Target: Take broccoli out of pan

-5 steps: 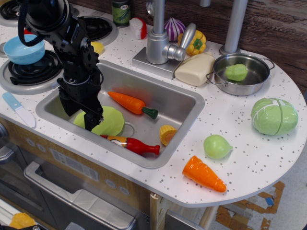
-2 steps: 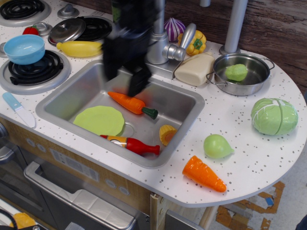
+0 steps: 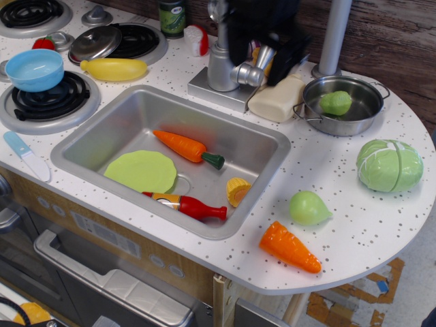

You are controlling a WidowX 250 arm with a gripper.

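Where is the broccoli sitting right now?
The broccoli lies inside the pan at the counter's back right, just right of the cream bottle and behind the cabbage. The blurred gripper is left of the pan.

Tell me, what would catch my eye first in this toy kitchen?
Probably the blurred black robot arm at the top centre, its tool hanging over the faucet and beside the pan. That shiny steel pan sits on the counter's right side with the small green broccoli inside it. Next comes the sink, holding an orange carrot, a green plate and a ketchup bottle.
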